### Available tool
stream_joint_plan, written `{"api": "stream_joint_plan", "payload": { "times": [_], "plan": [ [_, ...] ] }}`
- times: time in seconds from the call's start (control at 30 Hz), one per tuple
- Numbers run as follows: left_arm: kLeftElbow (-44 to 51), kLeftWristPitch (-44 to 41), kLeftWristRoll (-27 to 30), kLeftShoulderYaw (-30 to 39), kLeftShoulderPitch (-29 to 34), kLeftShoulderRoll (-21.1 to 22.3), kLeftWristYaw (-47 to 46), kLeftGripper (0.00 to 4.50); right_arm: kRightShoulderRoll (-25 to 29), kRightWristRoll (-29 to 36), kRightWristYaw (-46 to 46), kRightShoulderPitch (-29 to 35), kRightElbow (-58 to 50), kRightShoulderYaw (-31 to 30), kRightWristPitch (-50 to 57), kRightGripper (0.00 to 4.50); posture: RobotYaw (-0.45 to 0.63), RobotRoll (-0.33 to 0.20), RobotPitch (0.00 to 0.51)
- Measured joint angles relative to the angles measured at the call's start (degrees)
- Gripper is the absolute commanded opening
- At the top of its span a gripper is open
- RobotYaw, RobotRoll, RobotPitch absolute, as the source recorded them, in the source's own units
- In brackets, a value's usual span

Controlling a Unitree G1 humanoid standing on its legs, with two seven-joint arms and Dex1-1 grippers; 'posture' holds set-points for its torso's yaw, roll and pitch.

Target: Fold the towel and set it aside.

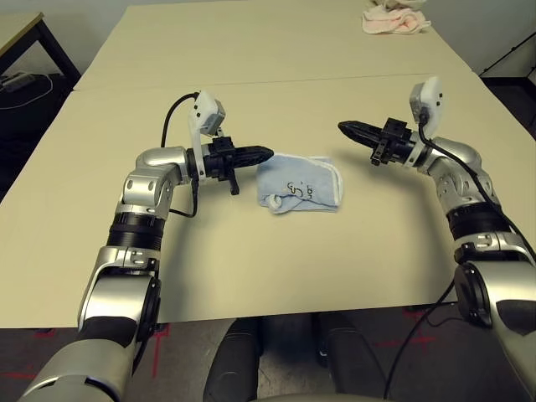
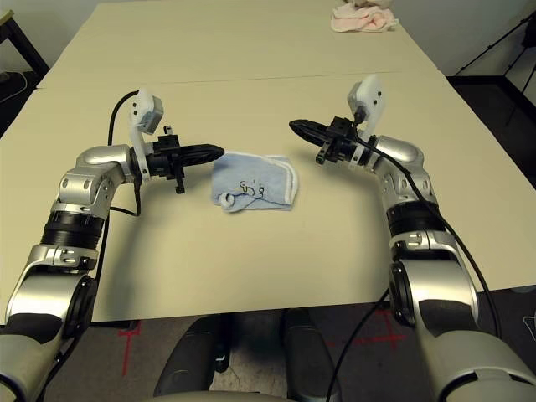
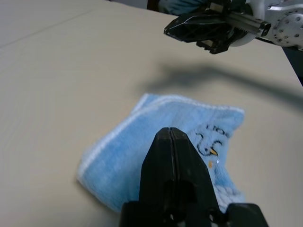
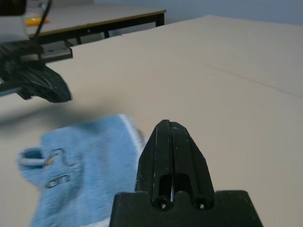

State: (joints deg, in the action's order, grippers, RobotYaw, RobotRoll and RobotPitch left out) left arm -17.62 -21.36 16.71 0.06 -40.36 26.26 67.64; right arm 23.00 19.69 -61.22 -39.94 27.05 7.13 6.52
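Left tool (image 3: 172,142), fingers together, hangs over folded towel (image 3: 142,151) on table (image 3: 61,80).

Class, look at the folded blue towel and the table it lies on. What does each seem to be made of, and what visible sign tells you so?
Towel: apparently soft terry cloth, light blue; nubby, fuzzy surface with white piped edging. Table: smooth, matte beige top, probably laminate over board; flat and even, with a straight seam across it.

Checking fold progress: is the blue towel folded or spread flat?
Folded: the towel lies as a compact, doubled-over bundle with layered edges on the table.
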Motion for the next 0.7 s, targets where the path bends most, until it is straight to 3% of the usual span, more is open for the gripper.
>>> {"api": "stream_joint_plan", "payload": {
  "times": [0.13, 0.3, 0.4, 0.7],
  "plan": [
    [3.6, -2.6, 0.4, 0.1, 3.4, 1.7, -1.6, 2.48, 0.6, 1.7, 1.4, 5.5, -7.9, -0.2, 5.3, 1.42, 0.06, 0.0, 0.117],
    [6.5, -4.4, 2.3, 1.8, 6.0, 2.0, -4.5, 4.49, 1.3, 2.2, 2.8, 7.8, -12.8, -0.2, 7.9, 3.37, 0.06, 0.0, 0.111],
    [8.2, -5.0, 3.0, 2.2, 6.9, 2.4, -5.8, 4.5, 1.7, 2.4, 3.3, 8.2, -14.4, -0.2, 8.7, 4.46, 0.06, 0.0, 0.111],
    [10.7, -6.2, 4.2, 3.9, 8.5, 4.0, -10.5, 4.5, 5.1, 0.0, 4.1, 11.9, -18.6, -2.5, 7.2, 4.49, 0.04, 0.0, 0.118]
  ]
}}
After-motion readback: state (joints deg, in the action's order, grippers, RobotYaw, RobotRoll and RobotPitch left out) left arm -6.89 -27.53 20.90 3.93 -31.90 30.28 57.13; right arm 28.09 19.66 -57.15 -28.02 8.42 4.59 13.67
